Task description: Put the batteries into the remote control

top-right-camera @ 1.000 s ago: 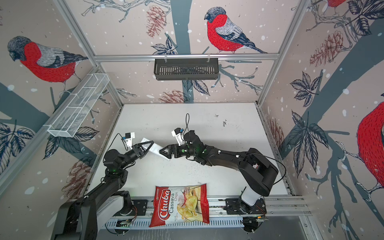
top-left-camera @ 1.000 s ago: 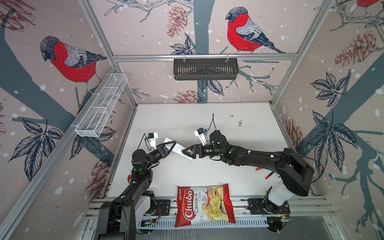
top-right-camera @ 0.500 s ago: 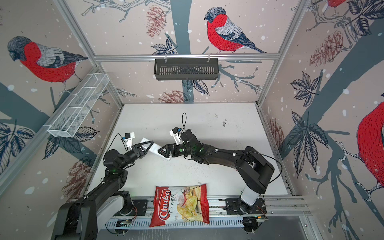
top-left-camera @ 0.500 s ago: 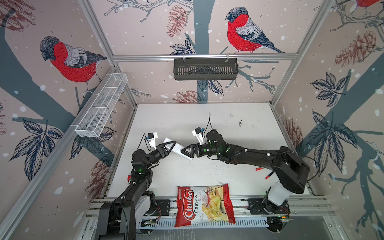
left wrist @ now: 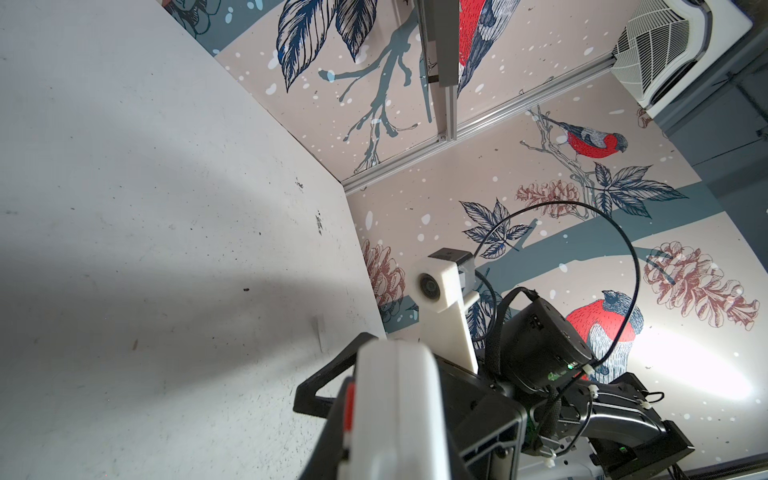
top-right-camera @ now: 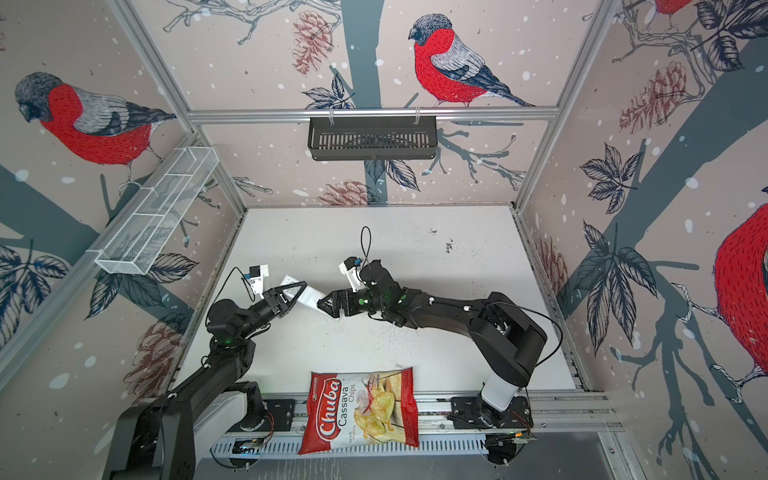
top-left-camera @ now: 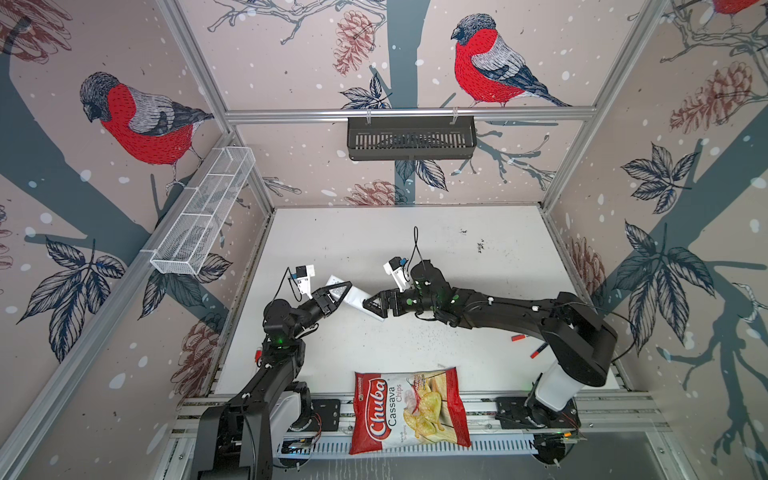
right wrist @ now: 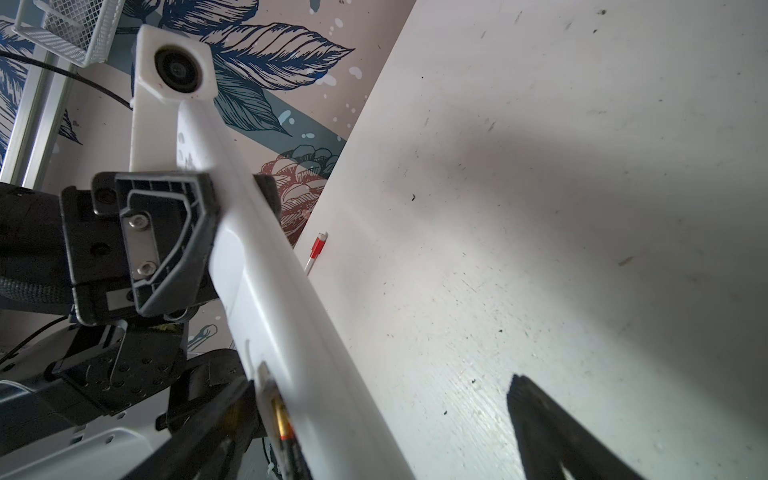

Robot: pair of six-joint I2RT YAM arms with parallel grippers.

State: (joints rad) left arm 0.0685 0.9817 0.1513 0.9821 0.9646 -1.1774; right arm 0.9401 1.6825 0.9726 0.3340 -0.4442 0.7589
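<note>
my left gripper is pinching the white remote control near one end. its jaws are squeezing tight on it and holding it up over the white table, a little left of the middle. my right gripper is standing wide open around the other end of the remote control. one finger is sitting well out to the side, and nothing is being squeezed. in my right wrist view a battery, dark with a gold-copper band, is touching the near end of the remote control. i cannot tell if it is all the way in. a red chips bag is lying at the front edge.
</note>
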